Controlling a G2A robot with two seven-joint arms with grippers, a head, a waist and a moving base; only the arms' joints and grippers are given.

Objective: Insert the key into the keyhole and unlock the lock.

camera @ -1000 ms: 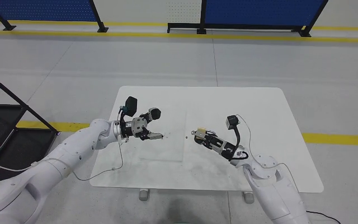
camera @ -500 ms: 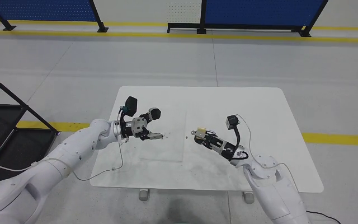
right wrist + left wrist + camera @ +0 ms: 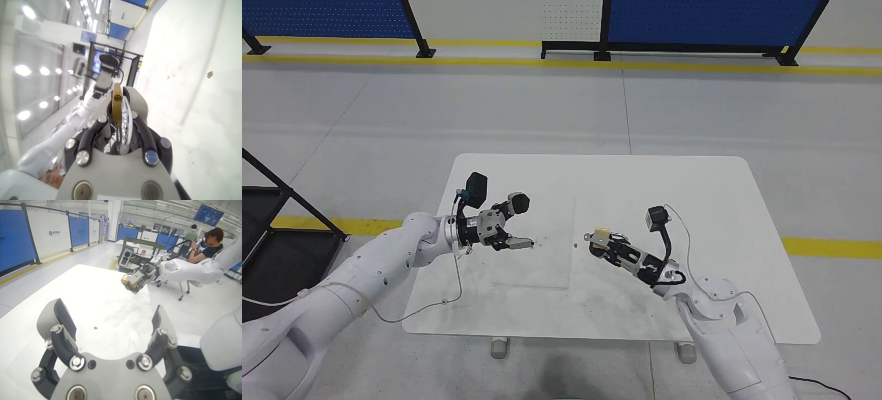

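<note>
A white table [image 3: 692, 200] sat under both arms. The left gripper [image 3: 523, 223] hung over the table's left half, its fingers [image 3: 64, 321] spread wide apart with nothing between them. The right gripper [image 3: 594, 243] was near the table's middle, pointing at the left one and clamped on a brass padlock [image 3: 117, 106]. A shiny silver piece [image 3: 125, 115] lay against the lock; couldn't tell if it was key or shackle. A small brown speck [image 3: 95, 328] lay on the table between the grippers.
</note>
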